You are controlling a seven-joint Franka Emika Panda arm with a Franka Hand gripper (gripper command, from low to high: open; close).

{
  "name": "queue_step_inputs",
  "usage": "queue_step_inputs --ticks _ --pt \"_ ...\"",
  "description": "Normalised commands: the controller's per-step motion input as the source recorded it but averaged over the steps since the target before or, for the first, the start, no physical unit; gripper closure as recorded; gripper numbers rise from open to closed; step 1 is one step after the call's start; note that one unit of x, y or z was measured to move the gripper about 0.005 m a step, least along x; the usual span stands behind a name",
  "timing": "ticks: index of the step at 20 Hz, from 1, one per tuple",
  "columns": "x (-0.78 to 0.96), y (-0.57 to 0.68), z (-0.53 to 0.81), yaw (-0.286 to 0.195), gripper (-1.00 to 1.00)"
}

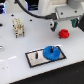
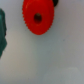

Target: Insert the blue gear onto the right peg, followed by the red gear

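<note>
White tabletop (image 1: 15, 55) carrying the grey plate (image 1: 35, 59), blue gear (image 1: 52, 52) sitting on its right peg, red gear (image 1: 63, 33) lying apart beyond it, gripper (image 1: 60, 22) hovering above, grip state impossible to tell.

Right peg's tip showing through blue gear (image 1: 52, 52); red gear (image 2: 38, 17) blurred, cut off by frame edge.

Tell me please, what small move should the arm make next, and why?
Probably lower the gripper onto the red gear and close on it. The blue gear already lies on the plate at its right side, apparently on the right peg, whose tip shows through it. The red gear lies apart on the table, and the wrist view shows it close below.
</note>
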Motion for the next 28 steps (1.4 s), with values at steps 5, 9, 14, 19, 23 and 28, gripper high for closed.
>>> queue_step_inputs --ticks 5,9,14,19,23,28 --pt "-0.13 0.16 -0.32 0.0 -1.0" --pt "-0.11 -0.01 -0.36 0.0 -1.0" --pt "-0.05 -0.11 -0.35 0.0 -1.0" --pt "-0.16 -0.06 -0.23 0.0 1.0" --pt "-0.22 0.02 -0.1 0.0 1.0" --pt "-0.2 0.02 -0.05 0.0 1.0"
